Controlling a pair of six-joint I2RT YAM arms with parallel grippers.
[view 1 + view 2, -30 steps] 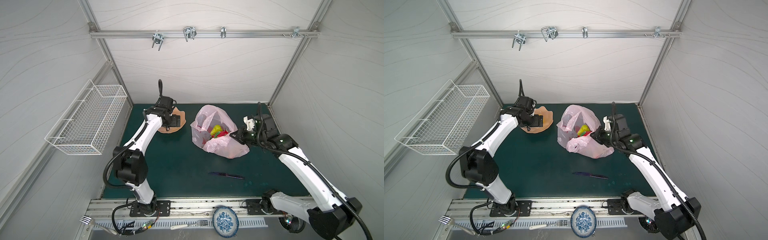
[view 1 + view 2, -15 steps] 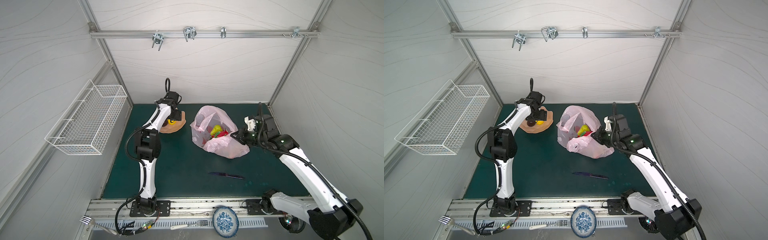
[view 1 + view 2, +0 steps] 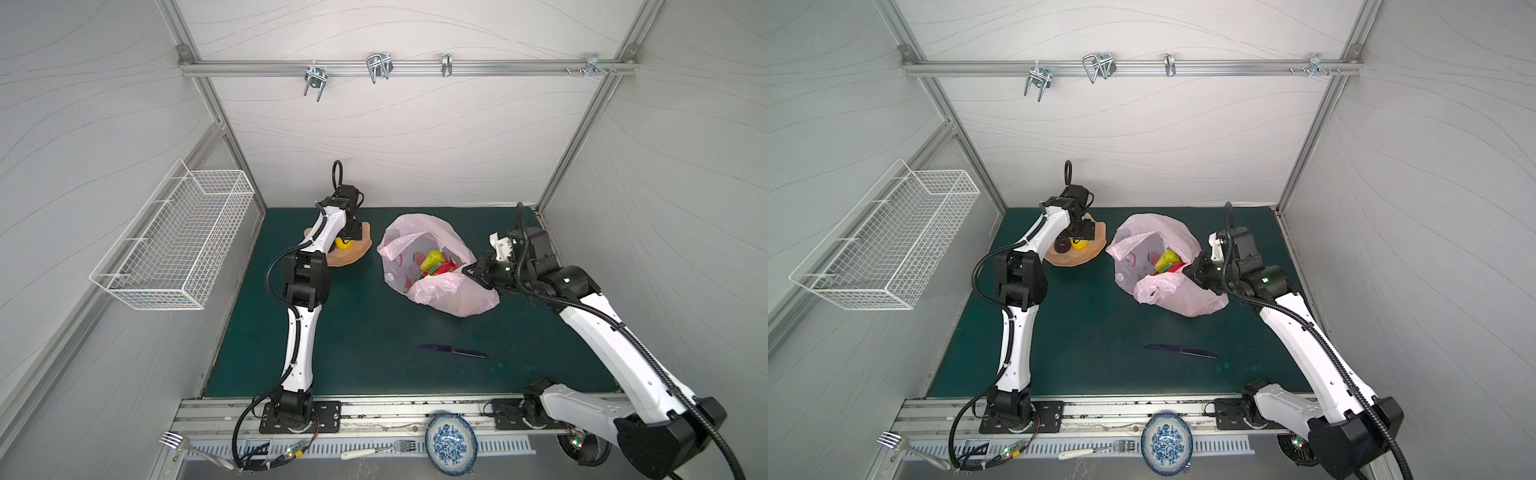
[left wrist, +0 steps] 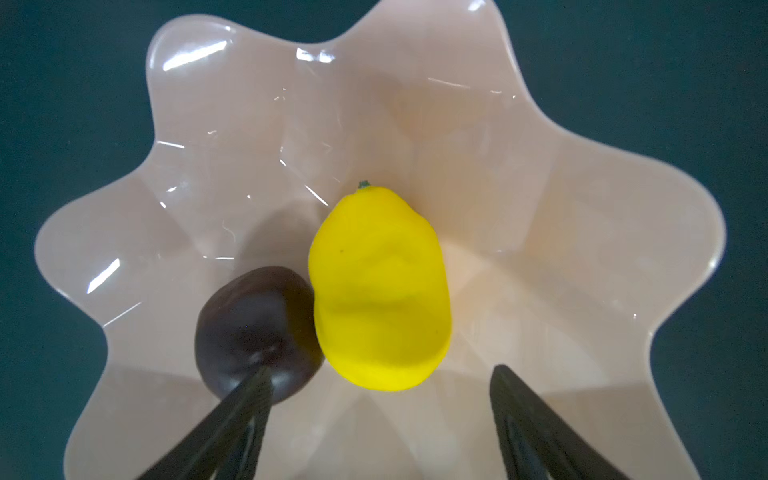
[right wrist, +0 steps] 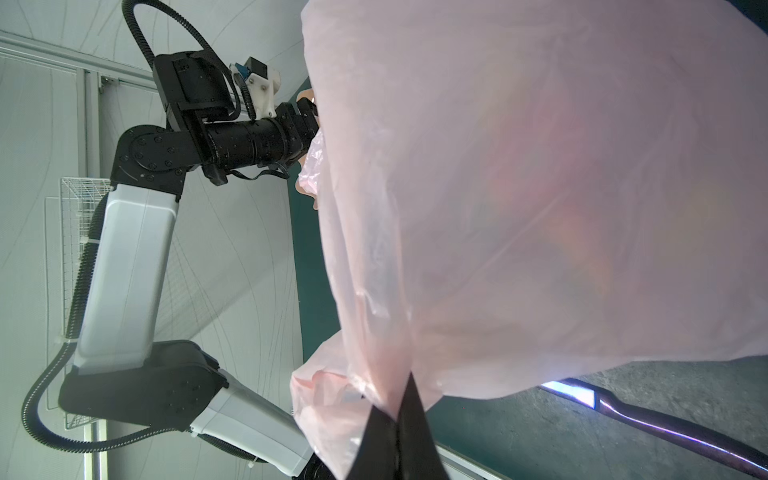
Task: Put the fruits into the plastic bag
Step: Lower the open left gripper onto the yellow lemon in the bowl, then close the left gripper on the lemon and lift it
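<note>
A yellow lemon [image 4: 378,291] and a dark brown round fruit [image 4: 253,332] lie side by side in the peach scalloped bowl [image 4: 540,166]. My left gripper [image 4: 382,368] hangs open just above them, pointing down into the bowl [image 3: 1075,259]. One fingertip [image 4: 259,382] overlaps the dark fruit, and the lemon's end sits near the gap. The pale pink plastic bag [image 3: 453,295] lies mid-table with its mouth open. Yellow-green and red fruits [image 3: 434,262] show inside. My right gripper [image 5: 409,376] is shut on the bag's rim [image 3: 1192,268] and holds it up.
A purple knife [image 3: 453,351] lies on the green mat in front of the bag. A white wire basket [image 3: 174,245] hangs on the left wall. A blue patterned plate [image 3: 451,440] and forks [image 3: 183,444] rest on the front rail.
The left arm has reached forward and straightened, lowering its gripper to point down over the bowl, and its jaws have narrowed a little. The right gripper and the bag have not moved.
</note>
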